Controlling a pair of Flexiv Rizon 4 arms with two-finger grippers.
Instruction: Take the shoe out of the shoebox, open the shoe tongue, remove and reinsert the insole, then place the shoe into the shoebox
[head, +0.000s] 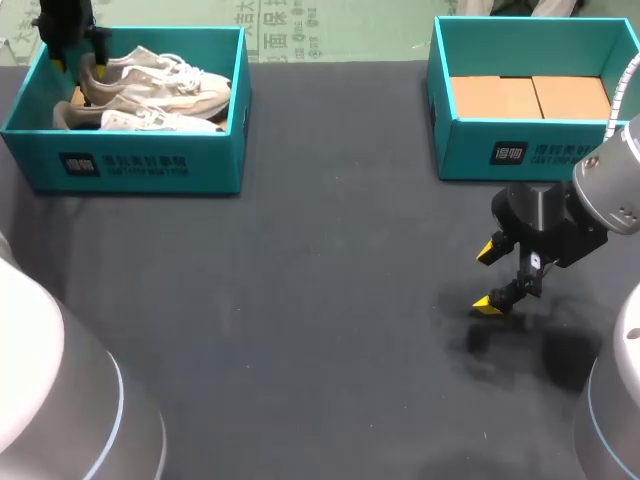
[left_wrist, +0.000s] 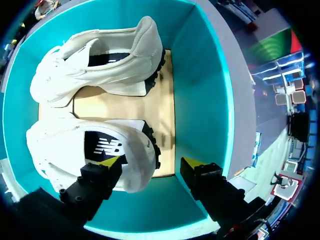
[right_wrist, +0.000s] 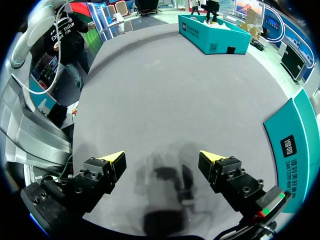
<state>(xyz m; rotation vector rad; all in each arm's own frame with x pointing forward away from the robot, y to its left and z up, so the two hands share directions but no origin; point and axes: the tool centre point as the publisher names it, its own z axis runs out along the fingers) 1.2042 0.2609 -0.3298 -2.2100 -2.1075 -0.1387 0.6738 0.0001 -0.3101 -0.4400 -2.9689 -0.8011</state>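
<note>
Where the head view looks down on the grey desk (head: 300, 320), the left box (head: 130, 165), teal, stands at its far left corner and holds two white shoes (head: 165, 85) lying side by side. The left fingers (head: 60, 62) hang over the shoes' heel end, their spread not clear from here. The right box (head: 520, 150), also teal, stands at the far right with brown card (head: 530, 97) inside. The right fingers (head: 488, 250) hover wide apart over bare desk just in front of it. In the left wrist view, the left fingers (left_wrist: 107, 164) are spread wide inside the left box (left_wrist: 200, 90). One tip is over the collar of the near shoe (left_wrist: 60, 145), the other beside its heel by the box wall, gripping nothing. The far shoe (left_wrist: 90, 65) lies ahead on the card floor (left_wrist: 167, 100). In the right wrist view, the right fingers (right_wrist: 112, 161) are wide apart and empty above the desk (right_wrist: 160, 90). The right box (right_wrist: 295, 145) is just beside them and the left box (right_wrist: 212, 32) is far ahead.
</note>
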